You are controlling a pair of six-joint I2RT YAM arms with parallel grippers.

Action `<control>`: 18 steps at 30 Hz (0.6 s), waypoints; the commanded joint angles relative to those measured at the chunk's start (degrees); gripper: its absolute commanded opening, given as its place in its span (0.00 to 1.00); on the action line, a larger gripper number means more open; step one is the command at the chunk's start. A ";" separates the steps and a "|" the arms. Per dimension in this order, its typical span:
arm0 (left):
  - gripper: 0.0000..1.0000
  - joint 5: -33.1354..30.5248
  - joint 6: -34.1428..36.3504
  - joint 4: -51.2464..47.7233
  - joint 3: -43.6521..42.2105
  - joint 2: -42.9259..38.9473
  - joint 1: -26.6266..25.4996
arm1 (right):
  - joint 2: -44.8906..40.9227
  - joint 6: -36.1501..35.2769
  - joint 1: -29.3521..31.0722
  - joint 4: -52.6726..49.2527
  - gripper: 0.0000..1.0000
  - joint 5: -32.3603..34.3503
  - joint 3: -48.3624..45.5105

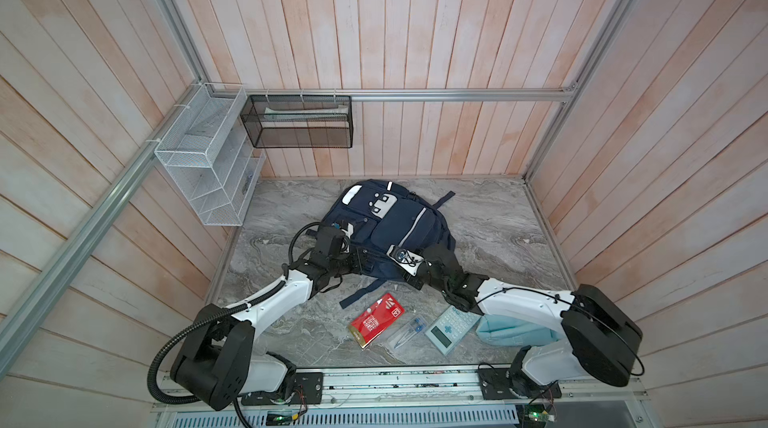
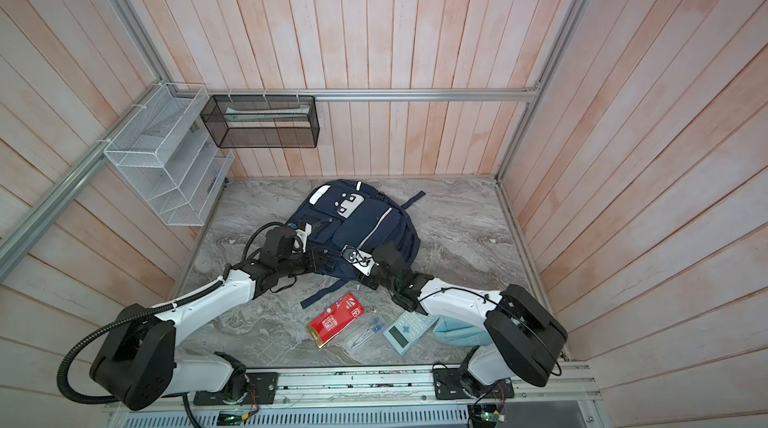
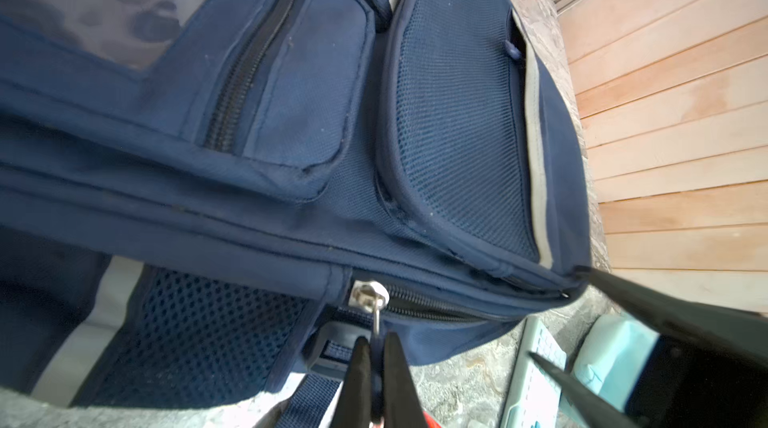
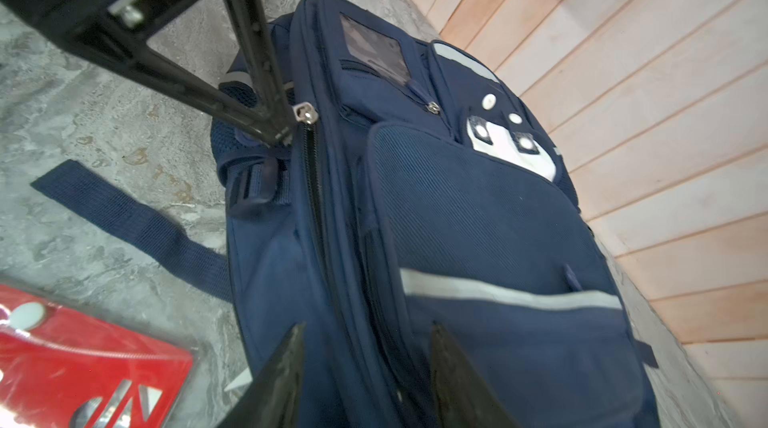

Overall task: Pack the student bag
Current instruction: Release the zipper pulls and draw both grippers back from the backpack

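The student bag's (image 1: 399, 213) near edge is covered in both top views by the left arm (image 1: 286, 290) and the right arm (image 1: 519, 301). The light-blue pouch (image 1: 509, 332) is partly hidden under the right arm (a corner of the calculator (image 1: 451, 328) too). The print on the red packet (image 1: 376, 320) cannot be read. The zipper pull (image 3: 370, 296) is largely concealed between the pinched fingers of the left gripper (image 3: 376, 338).

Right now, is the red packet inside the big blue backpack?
No, the red packet lies on the table, outside the backpack.
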 commanded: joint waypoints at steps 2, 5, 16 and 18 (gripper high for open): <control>0.00 0.35 -0.19 1.60 1.49 -0.73 -0.61 | 7.31 -1.22 1.70 -4.53 0.37 5.10 6.65; 0.00 -1.59 0.62 0.39 1.27 -1.17 -0.37 | 9.62 -2.31 1.53 -7.90 0.00 7.90 7.19; 0.00 -6.76 5.62 -1.53 -0.37 -0.53 8.47 | -2.68 -2.81 -3.43 -6.50 0.00 5.65 -3.99; 0.00 -6.20 5.86 -1.85 -0.05 -0.96 8.48 | -3.10 -2.55 -3.74 -5.51 0.00 5.22 -4.50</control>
